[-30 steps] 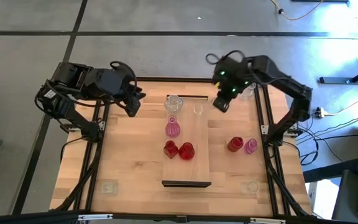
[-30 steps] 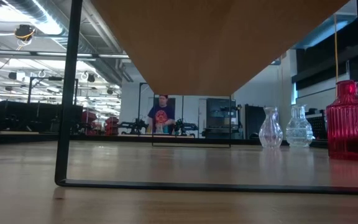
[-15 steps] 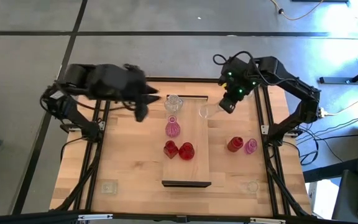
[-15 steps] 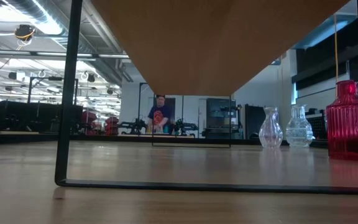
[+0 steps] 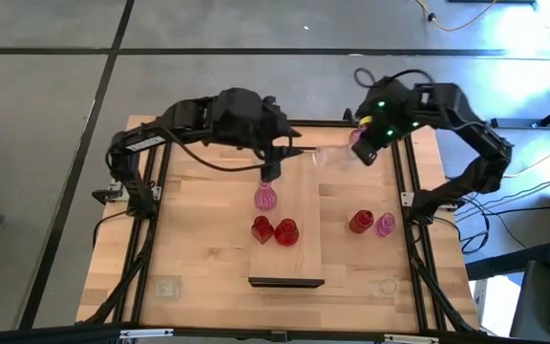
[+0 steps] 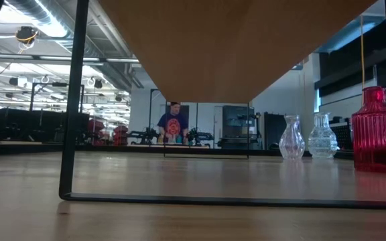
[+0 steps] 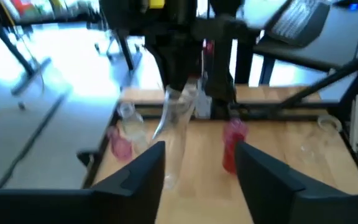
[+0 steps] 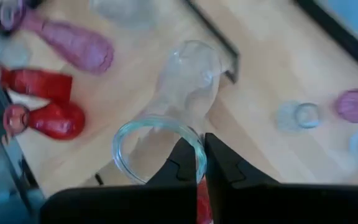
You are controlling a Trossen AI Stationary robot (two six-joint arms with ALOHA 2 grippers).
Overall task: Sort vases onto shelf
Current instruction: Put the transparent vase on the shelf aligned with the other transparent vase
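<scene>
The shelf (image 5: 299,258) lies along the table's middle, with a pink vase (image 5: 266,196) and two red vases (image 5: 262,229) (image 5: 286,231) standing on it. My left gripper (image 5: 271,172) (image 7: 201,149) hangs open over the shelf's far end, just beyond the pink vase, touching nothing. My right gripper (image 5: 359,151) (image 8: 199,158) is above the table's far right part, shut on a clear vase (image 5: 327,155) (image 8: 185,81). The left wrist view shows that vase (image 7: 178,124) ahead of the open fingers. My right gripper pinches the clear vase's mouth rim (image 8: 194,144), one finger inside the mouth and one outside. The fingers slant down from the table's far right. The vase is lifted clear and tipped, its base pointing toward the table's left, beside the shelf's far right corner.
A red vase (image 5: 359,222) and a pink vase (image 5: 385,225) stand on the table right of the shelf. Small clear vases sit near the front corners (image 5: 167,287) (image 5: 387,285). The left arm reaches across the table's far left half. A person stands far off in the room (image 6: 173,124).
My left gripper has swung from the table's far left corner toward the right, to above the shelf's far end, and has rolled about. My right gripper has drawn toward the far right and up, carrying the clear vase away from the shelf's far end and tipping it over.
</scene>
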